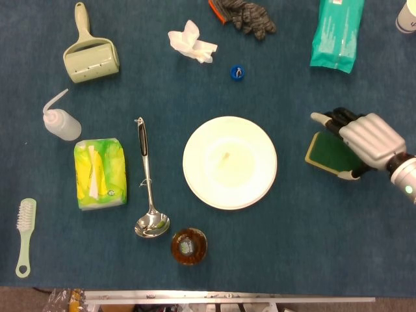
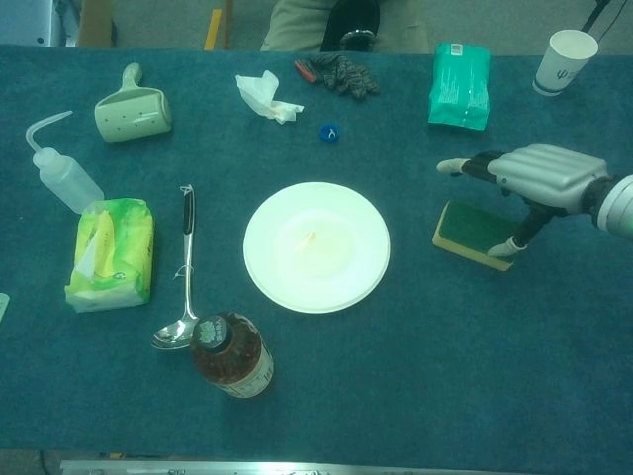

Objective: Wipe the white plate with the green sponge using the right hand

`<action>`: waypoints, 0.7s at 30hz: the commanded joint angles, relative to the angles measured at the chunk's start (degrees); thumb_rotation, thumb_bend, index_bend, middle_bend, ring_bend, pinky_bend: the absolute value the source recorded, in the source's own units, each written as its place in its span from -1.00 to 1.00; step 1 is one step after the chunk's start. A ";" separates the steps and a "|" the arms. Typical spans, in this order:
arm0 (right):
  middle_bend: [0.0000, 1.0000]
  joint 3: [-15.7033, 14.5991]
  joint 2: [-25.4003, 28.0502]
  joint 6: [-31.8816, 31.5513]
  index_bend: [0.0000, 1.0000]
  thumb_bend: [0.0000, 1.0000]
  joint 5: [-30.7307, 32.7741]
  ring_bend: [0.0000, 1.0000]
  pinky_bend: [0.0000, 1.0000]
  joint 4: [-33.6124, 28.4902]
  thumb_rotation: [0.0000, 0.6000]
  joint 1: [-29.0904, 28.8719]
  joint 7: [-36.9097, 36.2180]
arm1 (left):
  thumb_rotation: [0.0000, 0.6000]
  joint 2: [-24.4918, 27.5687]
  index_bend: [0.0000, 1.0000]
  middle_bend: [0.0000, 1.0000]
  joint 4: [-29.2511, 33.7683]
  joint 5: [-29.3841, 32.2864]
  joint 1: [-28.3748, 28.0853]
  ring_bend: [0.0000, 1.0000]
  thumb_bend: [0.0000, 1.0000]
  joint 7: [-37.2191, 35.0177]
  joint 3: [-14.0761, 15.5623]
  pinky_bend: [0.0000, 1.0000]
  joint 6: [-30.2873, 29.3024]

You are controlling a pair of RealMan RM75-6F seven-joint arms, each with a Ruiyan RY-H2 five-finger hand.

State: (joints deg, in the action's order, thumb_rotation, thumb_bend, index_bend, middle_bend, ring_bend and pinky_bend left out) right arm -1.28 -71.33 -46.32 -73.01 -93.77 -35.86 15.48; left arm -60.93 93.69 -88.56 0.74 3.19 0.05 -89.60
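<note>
Right hand [image 1: 367, 142] found at the right edge of the blue table [image 1: 292, 234], poised over the far side of the green sponge [image 1: 328, 153], fingers spread apart and holding nothing; thumb tip down beside the sponge's near right corner in the chest view, contact not certain. Sponge lying flat on the cloth, green face up with a yellowish layer showing along its edge [image 2: 473, 236], well to the right of the white plate [image 1: 229, 162] and apart from it. Plate centred on the table, a small pale smear at its middle. Left hand in neither view. Steel ladle [image 1: 149, 188] lying left of the plate, bowl toward the near edge; brown-liquid bottle [image 1: 188, 246] standing just in front of the plate; green-and-yellow tissue pack [image 1: 99, 173] left of the ladle. Squeeze bottle [image 1: 60, 121], lint roller [image 1: 90, 53] and pale green brush [image 1: 25, 237] along the left side. Crumpled white tissue [image 1: 192, 42], small blue cap [image 1: 237, 73], dark glove [image 1: 247, 15], teal wipes pack [image 1: 337, 34] and paper cup [image 2: 565, 60] along the far side
</note>
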 commanded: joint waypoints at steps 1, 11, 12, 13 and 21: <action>-0.66 0.35 0.31 -3.92 -0.69 -1.00 9.91 -0.77 -0.23 -5.48 0.76 0.77 11.75 | 1.00 -0.22 -0.38 -0.46 -0.38 -0.20 -0.21 -0.64 -0.27 -0.33 0.04 -0.65 0.27; -0.71 -0.02 -1.87 -5.32 -0.68 -1.00 17.88 -0.78 -0.23 -7.08 0.77 -0.49 17.96 | 1.00 -0.29 -0.38 -0.46 -1.49 -0.16 -0.45 -0.64 -0.27 -1.15 0.10 -0.65 0.69; -0.71 -0.20 -1.86 -5.41 -0.68 -1.00 18.76 -0.78 -0.23 -7.52 0.77 -0.71 18.72 | 1.00 -0.30 -0.38 -0.46 -1.64 -0.13 -0.42 -0.64 -0.27 -1.29 0.13 -0.65 0.71; -0.71 -0.27 -1.90 -5.50 -0.67 -1.00 19.51 -0.78 -0.23 -7.83 0.76 -0.89 19.23 | 1.00 -0.33 -0.38 -0.46 -1.78 -0.11 -0.42 -0.64 -0.27 -1.41 0.16 -0.65 0.75; -0.68 -0.87 -2.56 -7.77 -0.58 -1.00 27.11 -0.78 -0.23 -10.83 0.76 -2.92 24.79 | 1.00 -0.82 -0.38 -0.46 -3.00 -0.17 -0.78 -0.64 -0.27 -2.07 0.31 -0.65 1.48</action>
State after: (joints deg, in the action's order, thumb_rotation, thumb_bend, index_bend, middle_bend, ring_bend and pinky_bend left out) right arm -1.91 -73.66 -53.22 -47.43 -103.62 -38.11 38.91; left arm -61.72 90.72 -88.72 -0.02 1.12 0.37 -88.14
